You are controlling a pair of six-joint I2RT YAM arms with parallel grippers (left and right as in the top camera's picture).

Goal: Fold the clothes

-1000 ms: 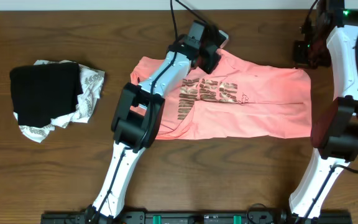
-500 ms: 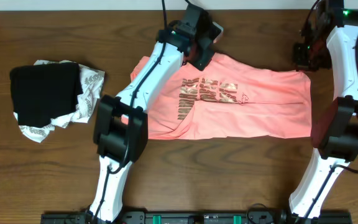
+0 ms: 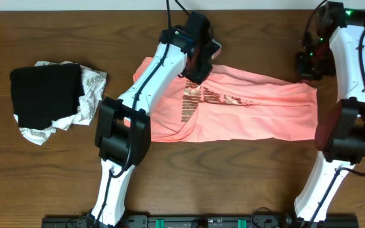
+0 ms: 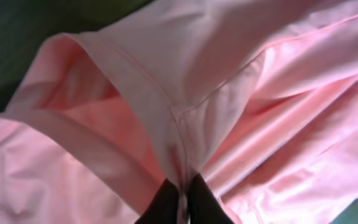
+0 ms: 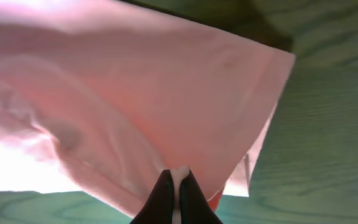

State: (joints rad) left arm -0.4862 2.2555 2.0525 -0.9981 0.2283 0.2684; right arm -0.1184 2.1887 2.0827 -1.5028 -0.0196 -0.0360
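Left gripper (image 4: 180, 200) pinches a sleeve seam of the pink T-shirt (image 3: 258, 111); right gripper (image 5: 176, 190) clamps its far right corner. The shirt lies between the arms, long axis left to right, far edge raised, near hem on the table (image 3: 233, 171). I judge the fold comes toward me. Black garment (image 3: 45, 95) and white cloth (image 3: 92, 88) sit well left, no obstruction.

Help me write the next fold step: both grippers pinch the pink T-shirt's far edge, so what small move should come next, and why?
Probably draw both pinched points together toward the near hem. The left gripper and right gripper are each shut on the far edge of the T-shirt, which is raised and overlaps the top of the lettering, while the near half lies flat.
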